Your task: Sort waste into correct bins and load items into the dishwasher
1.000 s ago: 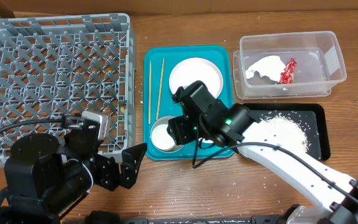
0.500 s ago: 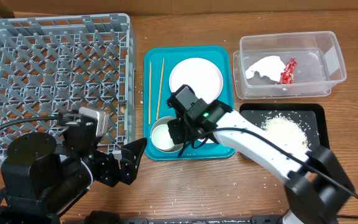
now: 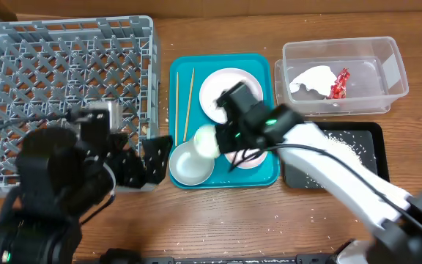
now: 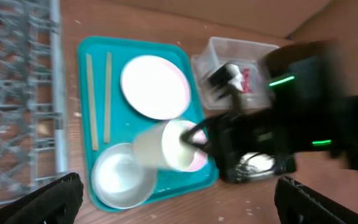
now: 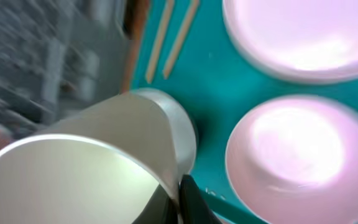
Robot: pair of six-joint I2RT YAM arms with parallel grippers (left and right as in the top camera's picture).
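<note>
On the wooden bench (image 3: 218, 220), the right end effector (image 3: 218, 141) grips the white cup (image 3: 206, 141) by its rim, tipped sideways above the tray (image 3: 267, 81). The rack (image 3: 64, 66) lies well to its left, nearer the left end effector (image 4: 179, 202), which gapes empty.

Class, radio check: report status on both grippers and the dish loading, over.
Right gripper shut on white cup, tilted above teal tray. Left gripper open, empty, beside dish rack; may block the route.
</note>
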